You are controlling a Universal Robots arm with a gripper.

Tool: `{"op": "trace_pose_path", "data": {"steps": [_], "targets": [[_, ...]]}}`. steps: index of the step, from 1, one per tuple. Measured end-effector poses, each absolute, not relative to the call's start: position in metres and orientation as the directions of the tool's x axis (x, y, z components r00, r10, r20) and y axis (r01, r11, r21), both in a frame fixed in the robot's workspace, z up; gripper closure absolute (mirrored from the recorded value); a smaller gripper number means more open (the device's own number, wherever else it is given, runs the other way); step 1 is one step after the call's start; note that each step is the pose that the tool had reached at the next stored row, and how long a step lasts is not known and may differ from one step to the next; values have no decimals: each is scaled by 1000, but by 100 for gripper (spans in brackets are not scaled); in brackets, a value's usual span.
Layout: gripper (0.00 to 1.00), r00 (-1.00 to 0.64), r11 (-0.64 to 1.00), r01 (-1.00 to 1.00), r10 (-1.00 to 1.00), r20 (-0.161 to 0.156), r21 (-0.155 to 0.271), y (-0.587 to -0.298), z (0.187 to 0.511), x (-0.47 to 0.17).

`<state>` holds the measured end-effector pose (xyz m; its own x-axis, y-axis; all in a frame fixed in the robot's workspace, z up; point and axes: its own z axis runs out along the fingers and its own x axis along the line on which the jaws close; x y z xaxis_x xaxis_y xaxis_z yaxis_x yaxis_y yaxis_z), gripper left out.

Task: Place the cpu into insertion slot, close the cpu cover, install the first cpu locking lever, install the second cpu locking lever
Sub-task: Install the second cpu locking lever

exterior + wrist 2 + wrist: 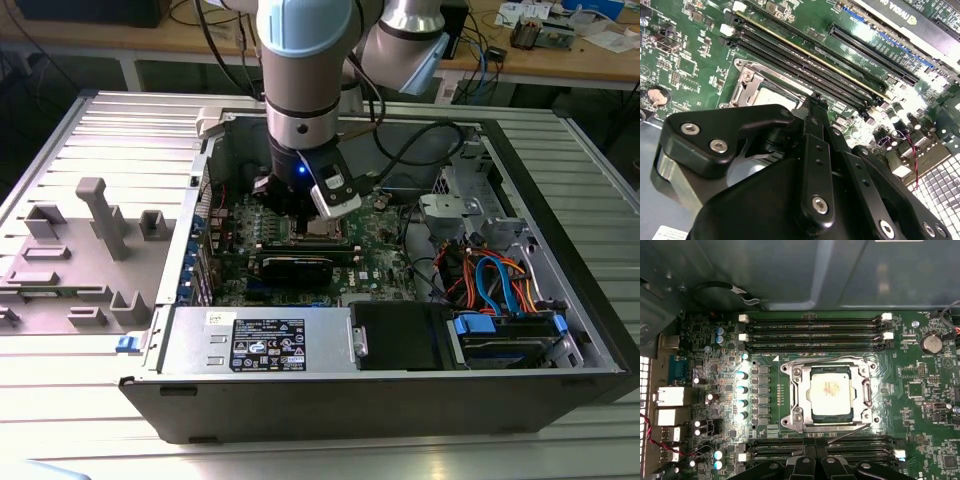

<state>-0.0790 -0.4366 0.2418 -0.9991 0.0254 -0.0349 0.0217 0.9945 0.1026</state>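
Note:
The cpu (831,390), a silver-grey square, lies flat in the insertion slot (832,419), whose dark rim shows around it. The cpu cover (799,390) is down over the chip's edges as a metal frame. One thin locking lever (825,360) runs along the cover's far side. A second lever (850,432) slants away from the cover towards my fingertips. My gripper (816,460) is shut, its tips beside the socket, close to the end of that slanted lever. In the second wrist view the gripper (815,100) stands right next to the cpu (777,97). In the exterior view the gripper (300,212) is down inside the computer case.
Memory slots (812,327) run on both sides of the socket. A long black card (295,265) lies just in front of the gripper. Drives and coloured cables (500,290) fill the case's right side. A grey fixture (100,215) stands on the table to the exterior view's left.

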Motion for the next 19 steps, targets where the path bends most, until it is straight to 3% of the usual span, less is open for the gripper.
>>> {"op": "trace_pose_path", "data": {"steps": [19], "targets": [[89, -999, 995, 22, 26, -36, 102, -437, 219, -93]]}}
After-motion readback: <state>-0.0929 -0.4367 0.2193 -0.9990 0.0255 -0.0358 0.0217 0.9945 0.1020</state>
